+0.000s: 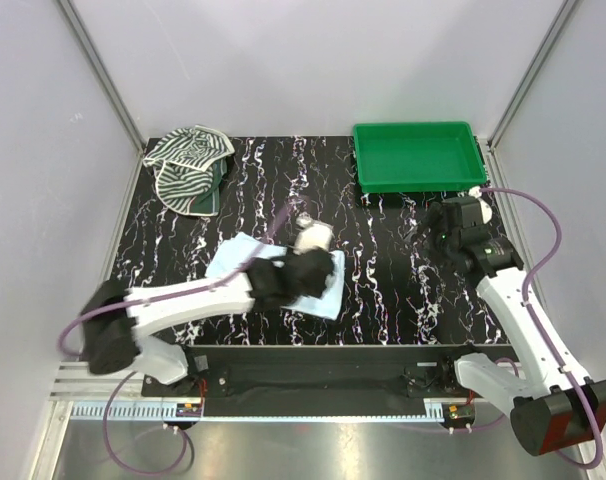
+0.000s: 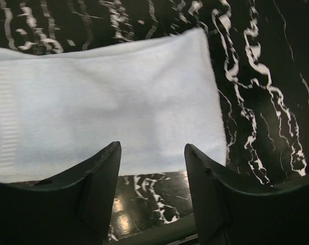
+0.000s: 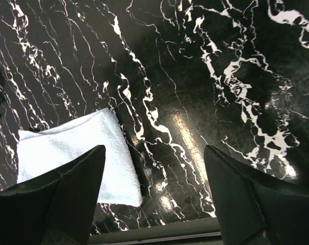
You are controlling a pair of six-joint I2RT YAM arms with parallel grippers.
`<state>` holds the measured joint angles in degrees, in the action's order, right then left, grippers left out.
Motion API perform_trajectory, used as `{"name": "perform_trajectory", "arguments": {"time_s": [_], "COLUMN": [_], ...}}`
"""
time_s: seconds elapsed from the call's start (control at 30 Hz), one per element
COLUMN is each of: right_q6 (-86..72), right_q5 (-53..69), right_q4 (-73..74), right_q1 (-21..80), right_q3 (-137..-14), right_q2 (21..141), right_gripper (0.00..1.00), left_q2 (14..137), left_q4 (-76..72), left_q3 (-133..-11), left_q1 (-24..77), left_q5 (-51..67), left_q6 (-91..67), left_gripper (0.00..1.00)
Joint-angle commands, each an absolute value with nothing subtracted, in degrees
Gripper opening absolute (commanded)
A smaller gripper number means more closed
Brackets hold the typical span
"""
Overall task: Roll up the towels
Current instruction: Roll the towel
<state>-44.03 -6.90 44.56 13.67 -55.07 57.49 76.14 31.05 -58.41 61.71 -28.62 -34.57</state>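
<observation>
Left white-and-black arm (image 1: 183, 300): stretched low from its base toward the right, forearm near level. Left black two-finger gripper (image 2: 152, 150): pointed downward, fingers parted, nothing between them. Right white-and-black arm (image 1: 518, 310): runs up the right side, wrist bent inward. Right black two-finger gripper (image 3: 154, 153): jaws spread wide, nothing held.
</observation>
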Motion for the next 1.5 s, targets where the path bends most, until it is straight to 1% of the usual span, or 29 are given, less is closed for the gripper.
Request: {"name": "perform_trajectory", "arguments": {"time_s": [0.0, 0.03, 0.13, 0.17, 0.23, 0.37, 0.7, 0.9, 1.03, 1.2, 1.27, 1.37, 1.4, 1.47], "right_q6": [-42.2, -42.6, -43.2, -43.3, -43.4, -43.2, -43.6, -43.2, -43.2, -42.9, -42.8, -42.6, -41.9, -41.0], "right_q5": [-11.2, -11.0, -10.5, -10.7, -10.8, -10.7, -8.6, -9.0, -9.2, -9.5, -9.7, -7.5, -6.1, 2.2], "right_q4": [49.7, 50.1, 51.1, 51.7, 52.3, 53.3, 52.1, 52.5, 52.8, 53.4, 53.6, 52.5, 51.8, 47.6], "right_q1": [13.4, 13.4, 13.4, 13.4, 13.4, 13.4, 13.4, 13.4, 13.4, 13.4, 13.4, 13.4, 13.4, 13.4], "right_q3": [-59.0, -58.9, -57.8, -57.6, -56.6, -55.4, -53.5, -53.1, -53.3, -53.8, -53.8, -53.3, -52.7, -50.9], "right_q2": [55.9, 55.5, 53.4, 52.8, 51.3, 49.3, 48.9, 48.3, 47.8, 47.7, 47.5, 47.0, 46.9, 47.1], "right_gripper": [0.85, 0.85, 0.85, 0.86, 0.86, 0.86, 0.86, 0.85, 0.85, 0.86, 0.85, 0.85, 0.85, 0.84], "left_q2": [85.5, 89.9, 97.7, 99.4, 102.9, 105.4, 110.5, 113.4, 113.9, 112.9, 111.3, 107.2, 104.1, 100.3], "left_q4": [31.5, 31.3, 32.2, 34.5, 36.1, 37.4, 33.9, 34.0, 31.9, 27.2, 25.4, 22.1, 21.0, 14.8], "left_q3": [-65.8, -67.5, -73.7, -76.6, -78.1, -77.9, -75.8, -75.4, -73.3, -66.8, -64.9, -60.8, -59.6, -54.0], "left_q1": [70.4, 71.6, 75.1, 76.0, 76.4, 77.0, 77.4, 77.1, 76.1, 75.1, 74.5, 74.4, 74.4, 74.0], "left_q5": [-39.0, -39.0, -39.5, -39.9, -40.1, -40.6, -38.3, -38.0, -36.3, -33.3, -33.4, -32.1, -29.6, -25.8], "left_q6": [-35.8, -35.4, -36.2, -36.8, -38.1, -40.0, -40.0, -41.1, -41.8, -41.6, -42.1, -41.4, -41.5, -41.3], "left_gripper": [0.57, 0.57, 0.58, 0.59, 0.59, 0.59, 0.58, 0.55, 0.48, 0.18, 0.00, 0.00, 0.00, 0.00]}}
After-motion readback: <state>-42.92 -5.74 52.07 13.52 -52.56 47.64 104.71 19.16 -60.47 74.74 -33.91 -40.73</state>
